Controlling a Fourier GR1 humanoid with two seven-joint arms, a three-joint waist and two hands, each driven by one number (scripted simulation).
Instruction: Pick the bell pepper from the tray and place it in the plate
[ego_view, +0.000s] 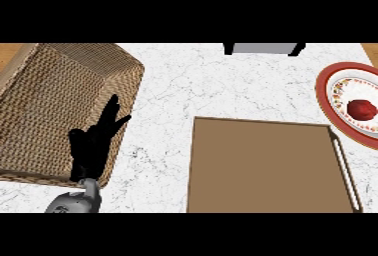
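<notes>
you can see the bell pepper (362, 108) sitting near the middle of the plate (322, 96) at the right edge, so by my reading the placing is done. the tray (262, 167) lies just beside the plate, which keeps the carry short. the left hand (92, 145) rests over the wicker basket (52, 100) at the left, fingers straight and apart, holding nothing — likely parked out of the way. the right hand does not show, so its state is unknown.

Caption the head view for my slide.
Bell pepper on the plate beside the tray; left hand open over the basket.
</notes>
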